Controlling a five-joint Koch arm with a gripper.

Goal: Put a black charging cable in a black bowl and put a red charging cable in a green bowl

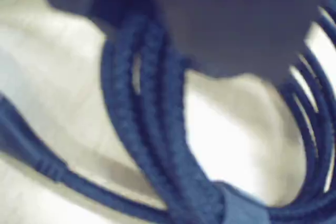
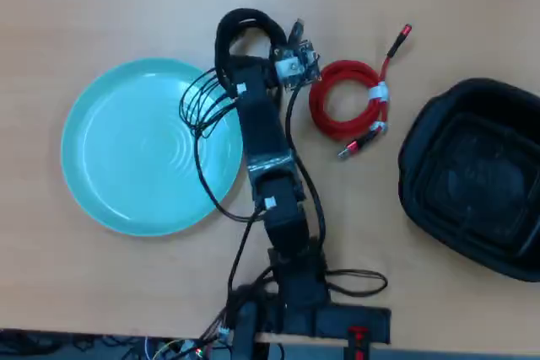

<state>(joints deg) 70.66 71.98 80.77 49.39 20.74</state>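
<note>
— Where's your black charging cable?

— Right under the gripper, between the green bowl and the red charging cable. The black bowl sits far right.

— Clamped on it?

— You can't tell; the jaws are hidden.

Table: light wooden top, warm tan, fills nearly the whole overhead view
Table surface in the wrist view: pale, blurred, washed out by glare
Table's near edge: runs along the bottom of the overhead view
Loose coloured wires: small tangle at the table's bottom edge, left of centre; details too small to tell
</note>
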